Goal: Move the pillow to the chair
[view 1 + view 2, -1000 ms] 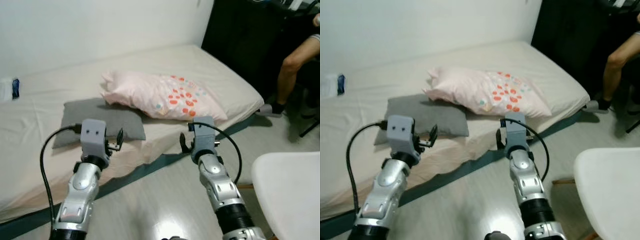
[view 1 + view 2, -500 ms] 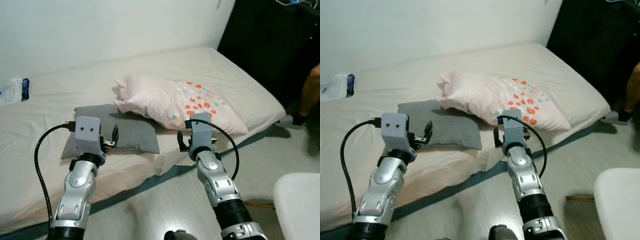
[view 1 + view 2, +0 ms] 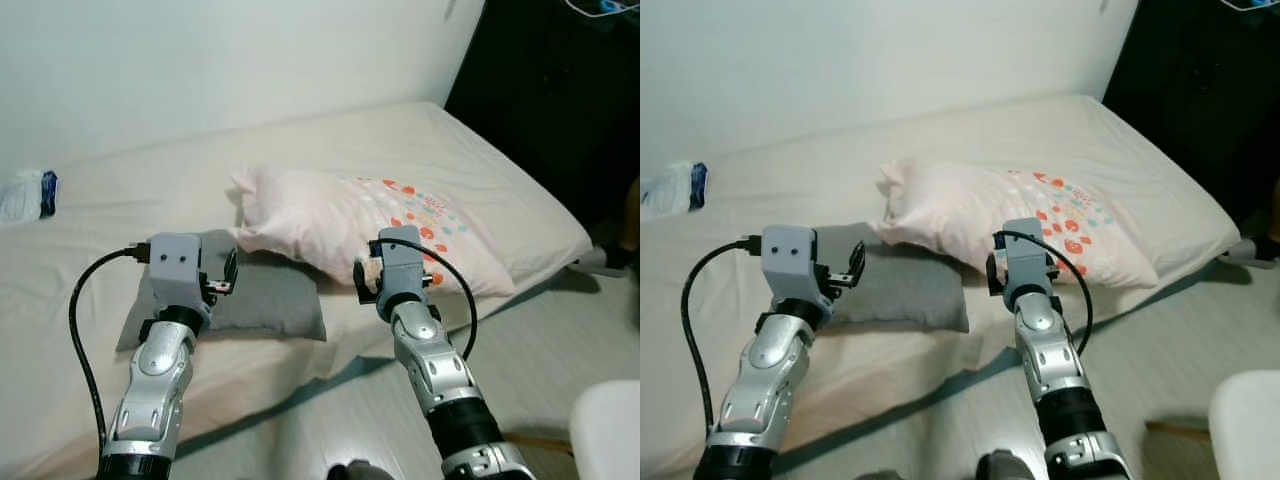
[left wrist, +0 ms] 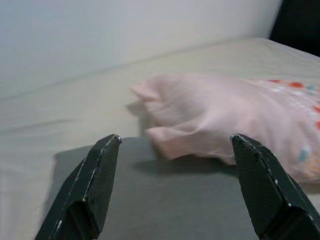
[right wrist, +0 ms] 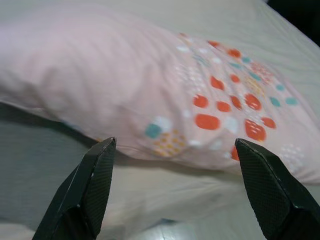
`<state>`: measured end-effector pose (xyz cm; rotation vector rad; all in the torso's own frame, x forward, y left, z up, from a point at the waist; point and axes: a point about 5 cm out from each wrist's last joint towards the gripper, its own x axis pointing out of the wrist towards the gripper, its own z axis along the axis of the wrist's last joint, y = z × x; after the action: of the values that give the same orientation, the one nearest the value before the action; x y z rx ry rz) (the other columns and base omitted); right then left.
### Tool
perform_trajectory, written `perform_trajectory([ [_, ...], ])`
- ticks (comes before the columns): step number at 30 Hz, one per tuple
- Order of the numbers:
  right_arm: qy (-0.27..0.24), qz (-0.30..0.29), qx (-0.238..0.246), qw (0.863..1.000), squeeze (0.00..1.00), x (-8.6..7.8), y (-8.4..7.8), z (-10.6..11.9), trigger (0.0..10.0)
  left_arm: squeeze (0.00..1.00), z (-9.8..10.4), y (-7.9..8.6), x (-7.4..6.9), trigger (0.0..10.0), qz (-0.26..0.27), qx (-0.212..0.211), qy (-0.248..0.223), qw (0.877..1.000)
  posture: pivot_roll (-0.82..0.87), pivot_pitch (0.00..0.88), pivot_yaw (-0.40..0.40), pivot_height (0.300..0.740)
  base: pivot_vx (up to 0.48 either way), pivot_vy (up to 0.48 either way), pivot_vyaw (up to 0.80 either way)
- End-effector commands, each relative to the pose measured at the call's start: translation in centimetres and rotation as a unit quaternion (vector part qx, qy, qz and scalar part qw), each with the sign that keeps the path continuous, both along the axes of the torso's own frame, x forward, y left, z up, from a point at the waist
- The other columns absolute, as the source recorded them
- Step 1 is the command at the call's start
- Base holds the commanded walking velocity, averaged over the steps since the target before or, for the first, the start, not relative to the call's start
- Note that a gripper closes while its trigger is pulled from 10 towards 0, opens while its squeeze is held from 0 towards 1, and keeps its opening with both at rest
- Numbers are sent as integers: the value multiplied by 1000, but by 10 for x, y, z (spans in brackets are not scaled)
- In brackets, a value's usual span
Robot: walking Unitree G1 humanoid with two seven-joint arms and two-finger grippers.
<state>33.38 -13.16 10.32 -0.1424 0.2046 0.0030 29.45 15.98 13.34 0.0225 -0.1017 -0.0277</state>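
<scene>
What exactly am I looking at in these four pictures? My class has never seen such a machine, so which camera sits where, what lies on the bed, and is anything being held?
It is a humanoid robot. Two pictures come from its head, looking down along two silver arms. The other two come from wrist cameras looking out between each gripper's black fingers. The left gripper and right gripper are both open and hold nothing. On the bed lies a pink pillow with coloured dots, overlapping a flat grey pillow. A white packet lies further back. A corner of the white chair shows at the robot's right.
</scene>
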Motion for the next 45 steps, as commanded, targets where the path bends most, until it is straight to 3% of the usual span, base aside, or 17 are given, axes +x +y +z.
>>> perform_trajectory([
  [1,2,-6,6,1000,0,-1,-1,-1,10000,0,-6,3,-2,10000,5,-2,12,1000,15,158,-36,731,319,0,0],
  [19,3,-8,11,1000,0,0,-1,-1,10000,0,-6,5,-1,10000,10,-3,15,1000,18,155,-34,731,316,0,0],
  [35,10,9,-16,1000,0,1,4,-2,10000,0,-5,7,0,10000,18,-3,12,1000,22,155,-34,731,0,0,0],
  [45,10,13,-21,1000,0,1,5,-2,10000,0,-5,7,-1,10000,17,-2,12,1000,22,155,-33,731,0,0,655],
])
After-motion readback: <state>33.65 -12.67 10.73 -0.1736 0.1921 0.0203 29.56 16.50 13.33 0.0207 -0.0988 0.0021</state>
